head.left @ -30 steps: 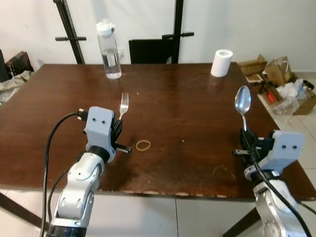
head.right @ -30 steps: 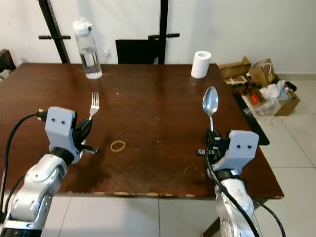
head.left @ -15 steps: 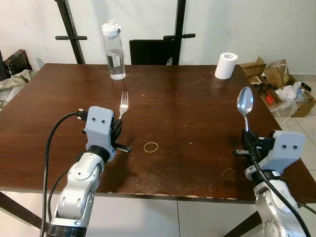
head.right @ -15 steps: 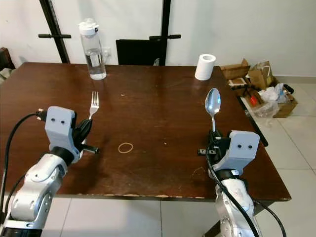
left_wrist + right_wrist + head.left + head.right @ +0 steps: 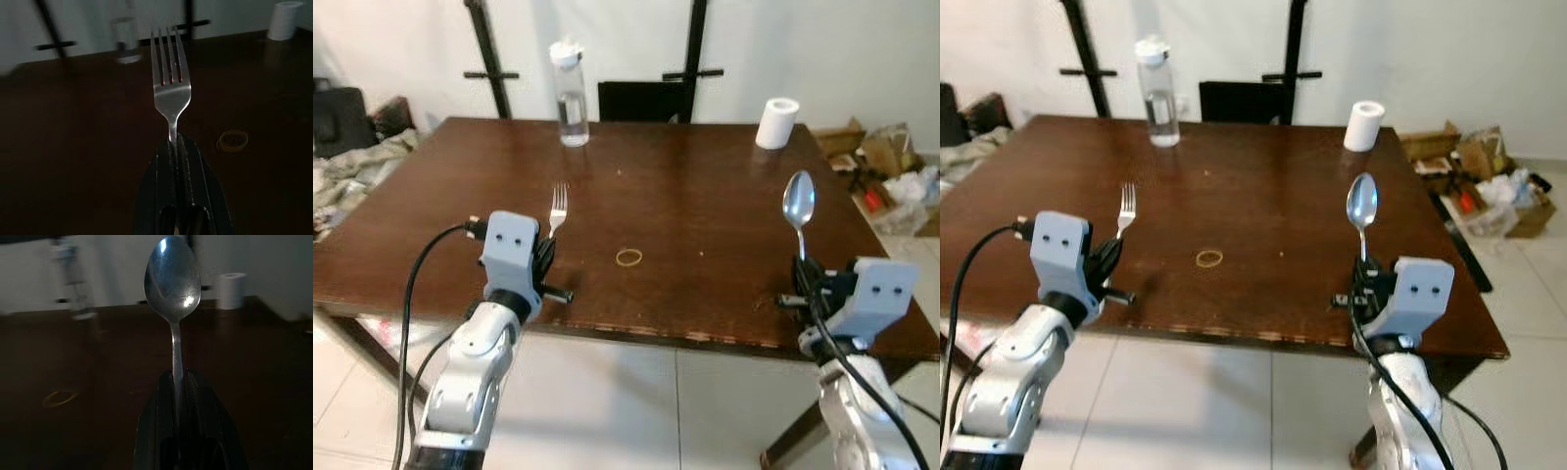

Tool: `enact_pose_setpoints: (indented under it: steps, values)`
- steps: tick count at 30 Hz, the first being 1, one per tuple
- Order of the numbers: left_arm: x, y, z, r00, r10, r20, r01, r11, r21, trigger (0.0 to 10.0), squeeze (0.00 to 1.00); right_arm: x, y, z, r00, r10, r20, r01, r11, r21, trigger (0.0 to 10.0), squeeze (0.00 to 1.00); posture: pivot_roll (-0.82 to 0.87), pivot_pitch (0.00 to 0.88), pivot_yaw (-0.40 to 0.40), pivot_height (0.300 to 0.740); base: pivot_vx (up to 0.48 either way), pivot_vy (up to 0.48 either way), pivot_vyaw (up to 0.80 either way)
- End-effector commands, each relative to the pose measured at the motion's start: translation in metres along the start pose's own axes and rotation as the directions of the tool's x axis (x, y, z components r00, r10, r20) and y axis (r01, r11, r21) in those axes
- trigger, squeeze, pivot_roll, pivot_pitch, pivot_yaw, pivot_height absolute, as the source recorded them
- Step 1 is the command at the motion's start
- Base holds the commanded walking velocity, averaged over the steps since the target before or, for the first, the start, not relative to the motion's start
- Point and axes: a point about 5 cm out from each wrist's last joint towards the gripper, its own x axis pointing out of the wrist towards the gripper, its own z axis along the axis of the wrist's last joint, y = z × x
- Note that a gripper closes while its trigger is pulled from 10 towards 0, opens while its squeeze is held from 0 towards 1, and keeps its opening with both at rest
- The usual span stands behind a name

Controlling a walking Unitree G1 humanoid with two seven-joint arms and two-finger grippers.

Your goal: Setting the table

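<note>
Left wrist view looks straight down the left gripper (image 5: 177, 147), whose two black fingers (image 5: 164, 166) are pressed together on the handle of a fork (image 5: 170, 90); the fork stands out beyond the fingertips with its tines pointing away from the gripper, toward the far side of the dark wooden table (image 5: 705, 196). A rubber band (image 5: 628, 258) lies flat on the table ahead of this gripper and off toward the robot's right, well apart from the fork. Further ahead, near the far edge, stands a clear water bottle (image 5: 571, 95) with a white cap. The right gripper (image 5: 178, 384) is likewise closed tight, its fingers clamped on the handle of a spoon (image 5: 173, 284) that points forward beyond the fingertips, with its bowl at the far end. A white paper roll (image 5: 777, 122) stands near the table's far edge, ahead of the right gripper. In the eye views both grippers hover at the near edge of the table, well apart from each other, with the rubber band between them and further onto the table. Cardboard boxes (image 5: 886, 152) and clutter lie on the floor beyond the right gripper's side of the table.
</note>
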Motion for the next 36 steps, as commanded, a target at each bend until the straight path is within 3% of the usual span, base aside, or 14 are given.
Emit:
enact_pose_setpoints:
  steps: [1, 30, 36]
  values:
    - [-0.002, 0.0009, -0.0053, 1.0, 0.005, -0.023, -0.005, 1.0, -0.01, 10.0, 0.0, -0.0023, 0.0001, -0.0036, 1.0, -0.001, -0.013, 0.001, 1.0, -0.001, 10.0, 0.0, -0.01, 0.109, 0.103, 0.74, -0.398, 0.0, 0.0]
    - [-0.0004, 0.0011, -0.0042, 1.0, 0.002, -0.018, -0.002, 1.0, -0.011, 10.0, 0.0, -0.0012, 0.0014, -0.004, 1.0, 0.01, -0.014, -0.01, 1.0, -0.002, 10.0, 0.0, -0.01, 0.1, 0.105, 0.74, -0.369, 0.0, 0.0]
    - [0.0004, 0.0016, -0.0053, 0.999, 0.007, -0.033, -0.007, 1.0, -0.004, 10.0, 0.0, -0.0009, 0.0017, -0.0044, 1.0, 0.011, -0.013, -0.011, 1.0, -0.003, 10.0, 0.0, -0.02, 0.095, 0.107, 0.74, -0.05, 0.0, 0.0]
